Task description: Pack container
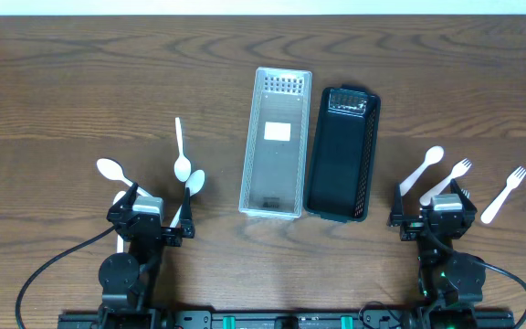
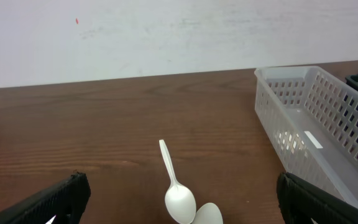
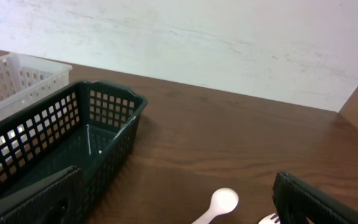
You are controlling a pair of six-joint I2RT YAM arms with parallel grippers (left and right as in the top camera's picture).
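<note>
A clear plastic basket [image 1: 276, 143] and a black basket [image 1: 341, 153] stand side by side at the table's centre, both empty. Four white spoons lie at the left. At the right lie a white spoon [image 1: 425, 169] and three white forks [image 1: 452, 177] [image 1: 506, 193]. My left gripper [image 1: 151, 203] is open and empty, with two spoons [image 2: 178, 190] [image 2: 209, 215] between its fingers in the left wrist view. My right gripper [image 1: 433, 203] is open and empty, above a spoon [image 3: 219, 203].
The clear basket [image 2: 316, 127] lies to the right in the left wrist view. The black basket [image 3: 55, 146] lies to the left in the right wrist view, with the clear one [image 3: 11, 78] behind it. A pale wall stands beyond the table's far edge.
</note>
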